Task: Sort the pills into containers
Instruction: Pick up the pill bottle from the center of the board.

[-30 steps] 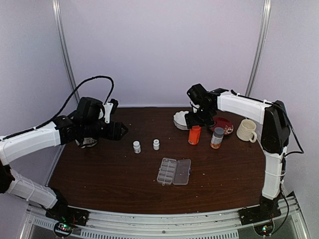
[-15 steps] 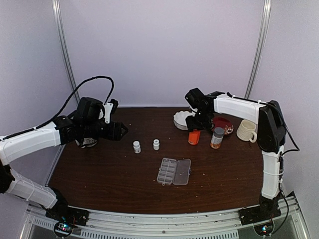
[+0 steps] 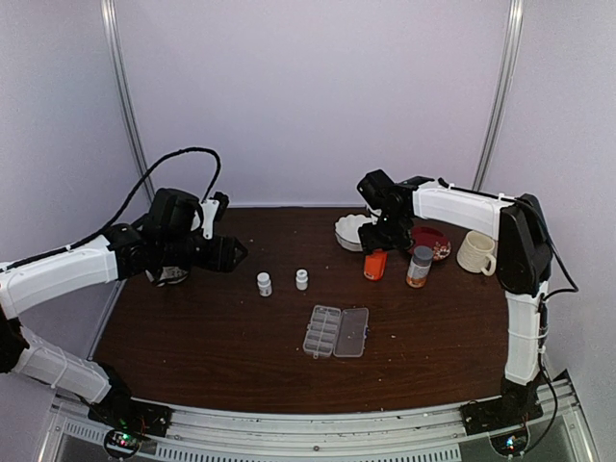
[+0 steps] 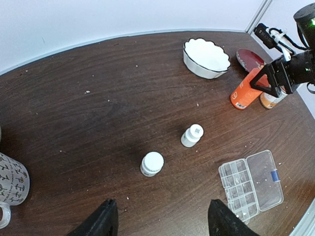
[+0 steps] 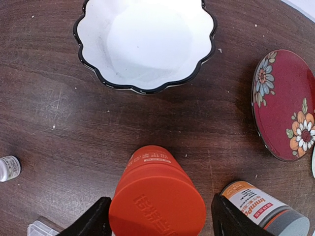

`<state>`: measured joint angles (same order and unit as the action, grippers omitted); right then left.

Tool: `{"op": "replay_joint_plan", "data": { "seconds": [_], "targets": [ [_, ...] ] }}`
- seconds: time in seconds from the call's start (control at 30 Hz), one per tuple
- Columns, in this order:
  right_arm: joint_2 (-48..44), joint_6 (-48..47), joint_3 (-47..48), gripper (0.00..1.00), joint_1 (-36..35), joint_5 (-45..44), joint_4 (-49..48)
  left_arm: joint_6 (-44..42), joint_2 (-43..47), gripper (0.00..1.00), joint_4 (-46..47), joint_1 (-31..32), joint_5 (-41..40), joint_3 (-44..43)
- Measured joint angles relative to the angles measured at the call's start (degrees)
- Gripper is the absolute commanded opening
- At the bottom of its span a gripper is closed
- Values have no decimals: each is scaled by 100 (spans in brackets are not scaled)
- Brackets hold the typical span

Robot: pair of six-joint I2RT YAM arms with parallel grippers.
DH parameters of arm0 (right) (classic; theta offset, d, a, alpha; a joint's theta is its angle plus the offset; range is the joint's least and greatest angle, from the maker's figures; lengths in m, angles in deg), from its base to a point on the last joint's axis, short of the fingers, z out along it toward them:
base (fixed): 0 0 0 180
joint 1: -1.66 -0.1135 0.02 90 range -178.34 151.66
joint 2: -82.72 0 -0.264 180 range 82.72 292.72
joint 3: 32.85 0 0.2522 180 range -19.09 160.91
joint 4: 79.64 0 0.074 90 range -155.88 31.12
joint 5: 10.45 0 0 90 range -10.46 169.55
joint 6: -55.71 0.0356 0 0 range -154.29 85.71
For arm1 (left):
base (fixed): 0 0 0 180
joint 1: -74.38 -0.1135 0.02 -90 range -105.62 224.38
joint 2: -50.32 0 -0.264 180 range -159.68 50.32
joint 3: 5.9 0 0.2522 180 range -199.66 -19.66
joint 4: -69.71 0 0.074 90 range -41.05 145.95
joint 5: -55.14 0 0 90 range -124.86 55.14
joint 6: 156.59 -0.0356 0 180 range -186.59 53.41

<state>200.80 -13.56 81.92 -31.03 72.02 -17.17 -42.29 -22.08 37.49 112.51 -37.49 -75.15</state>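
The clear organiser box (image 3: 336,331) lies with its lid open at the table's middle front; its containers (image 4: 241,184) are the small cells. I cannot make out any pills. The orange bottle (image 3: 374,265) stands upright. My right gripper (image 3: 378,248) straddles its orange cap (image 5: 157,206). The left finger (image 5: 96,221) touches the cap, and a thin gap shows before the right finger. My left gripper (image 4: 162,221) hangs open over bare table, short of two tiny white bottles (image 4: 152,163) (image 4: 192,135).
Behind the orange bottle stand a white scalloped bowl (image 5: 145,44) and a red flowered plate (image 5: 285,103). A grey-capped jar (image 5: 266,209) is close on its right, a cream mug (image 3: 476,252) farther right. A patterned mug (image 4: 10,184) sits at the left.
The right gripper has come down around the orange bottle's cap. The bottle stood upright a second ago and still does. The left arm has not moved.
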Motion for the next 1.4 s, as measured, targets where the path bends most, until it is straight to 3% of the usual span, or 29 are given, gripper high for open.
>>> {"op": "replay_joint_plan", "data": {
  "seconds": [0.27,0.57,0.77,1.0,1.4],
  "targets": [
    [0,-11,0,61,0,0,-4,2,-33,65,0,0,9,0],
    [-2,-87,0,70,0,2,-4,2,-33,65,0,0,17,0],
    [-31,-107,0,58,0,2,-7,2,-33,65,0,0,50,0],
    [-35,-107,0,57,0,7,-11,4,-33,65,0,0,127,0],
    [-118,-160,-26,37,-4,70,-46,4,-33,65,0,0,203,0]
  ]
}}
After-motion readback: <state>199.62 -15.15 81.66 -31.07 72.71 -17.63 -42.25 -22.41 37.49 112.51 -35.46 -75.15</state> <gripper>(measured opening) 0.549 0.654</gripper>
